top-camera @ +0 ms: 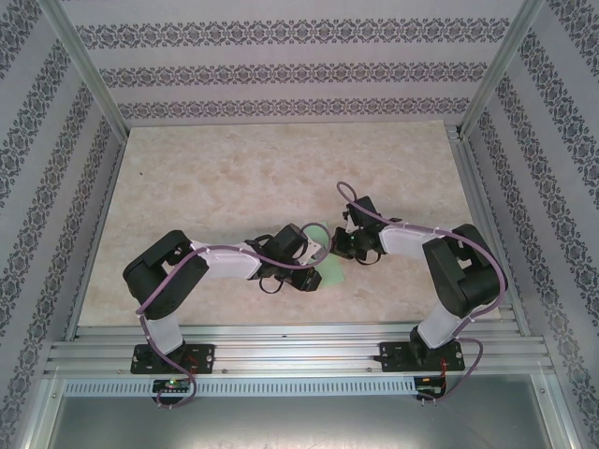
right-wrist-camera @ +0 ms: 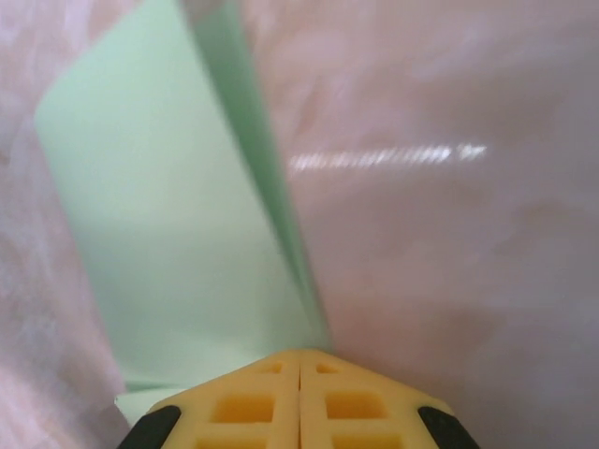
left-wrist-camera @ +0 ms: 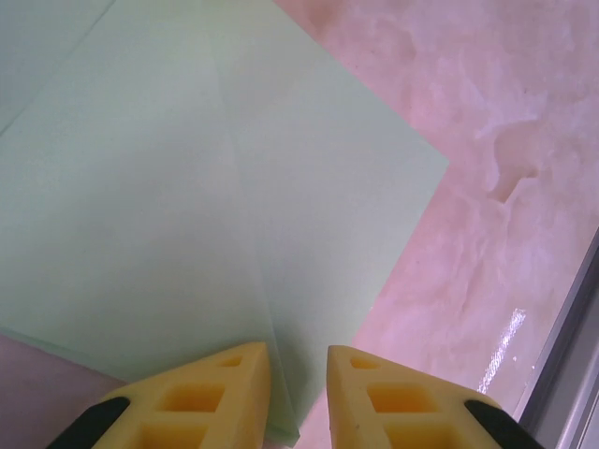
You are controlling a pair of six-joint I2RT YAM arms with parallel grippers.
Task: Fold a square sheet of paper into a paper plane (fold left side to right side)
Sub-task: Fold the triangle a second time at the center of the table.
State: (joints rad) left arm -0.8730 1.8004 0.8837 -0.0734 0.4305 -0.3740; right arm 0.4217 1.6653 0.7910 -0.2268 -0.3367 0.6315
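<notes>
Right tool [right-wrist-camera: 299, 360] closed on the square sheet of paper [right-wrist-camera: 159, 234] — left tool [left-wrist-camera: 298, 357] ajar

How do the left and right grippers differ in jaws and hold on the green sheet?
On the left gripper the jaws stand apart; on the right gripper they are shut together. The left is over a flat part of the sheet; the right pinches a raised, curling fold. Both have yellow jaws at the same sheet.
</notes>
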